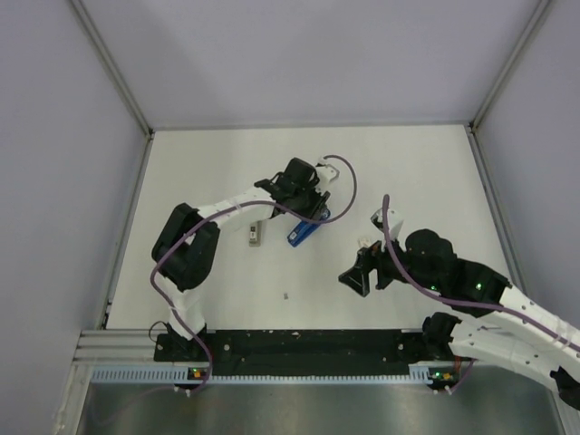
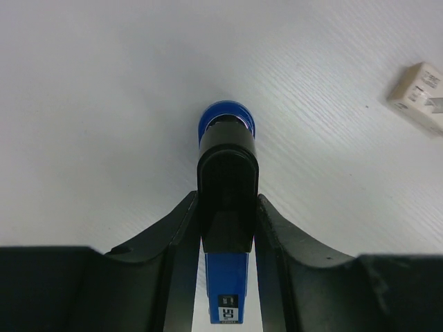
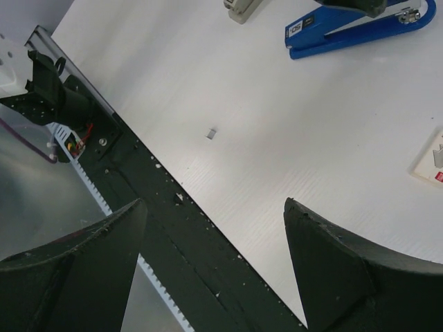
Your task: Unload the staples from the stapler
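The blue stapler point(image 1: 306, 232) is held up off the white table point(image 1: 426, 172) near the middle. My left gripper point(image 1: 311, 210) has closed on it and is carrying it. In the left wrist view the left gripper point(image 2: 228, 202) is shut on the stapler point(image 2: 226, 278), with both fingers point(image 2: 181, 235) pressing the sides of its black end. The right wrist view shows the stapler point(image 3: 346, 33) at the top right, its labelled blue tip pointing left. My right gripper point(image 1: 360, 269) is open and empty, high over the table, well apart from the stapler; it also shows in the right wrist view point(image 3: 214, 207).
A grey bar point(image 1: 256, 234) lies left of the stapler. A small white box point(image 1: 376, 217) lies to its right, also in the left wrist view point(image 2: 419, 95). A tiny loose staple piece point(image 3: 212, 133) lies on the table. The black base rail point(image 1: 299, 343) runs along the near edge.
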Robot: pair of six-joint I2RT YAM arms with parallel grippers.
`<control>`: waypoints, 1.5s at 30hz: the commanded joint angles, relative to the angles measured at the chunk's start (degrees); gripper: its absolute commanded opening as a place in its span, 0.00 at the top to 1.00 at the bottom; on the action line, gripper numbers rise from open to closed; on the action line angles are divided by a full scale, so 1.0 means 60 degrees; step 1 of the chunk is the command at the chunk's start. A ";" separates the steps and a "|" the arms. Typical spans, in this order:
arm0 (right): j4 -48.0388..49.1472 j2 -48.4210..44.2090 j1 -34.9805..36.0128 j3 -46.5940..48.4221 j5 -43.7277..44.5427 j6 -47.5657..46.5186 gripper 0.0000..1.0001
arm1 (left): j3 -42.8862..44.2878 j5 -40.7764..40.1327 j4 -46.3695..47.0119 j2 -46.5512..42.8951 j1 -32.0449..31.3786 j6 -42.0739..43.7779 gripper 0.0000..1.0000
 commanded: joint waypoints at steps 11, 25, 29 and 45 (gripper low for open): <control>-0.1104 -0.0323 -0.0162 0.1165 0.0048 -0.1330 0.20 | -0.1458 0.4470 -0.0331 -0.4330 -0.0124 -0.0448 1.00; -0.1939 0.0802 -0.0162 0.2893 -0.2324 -0.2619 0.23 | -0.2410 0.7168 -0.0785 -0.6469 -0.1544 -0.0624 1.00; -0.1852 0.1067 -0.0177 0.2894 -0.2808 -0.2999 0.25 | -0.2791 0.7607 -0.0391 -0.7085 -0.1896 -0.1031 1.00; -0.0387 0.0994 -0.0177 0.1839 -0.4141 -0.2766 0.32 | -0.3290 0.7740 0.0987 -0.7658 -0.2219 -0.2001 1.00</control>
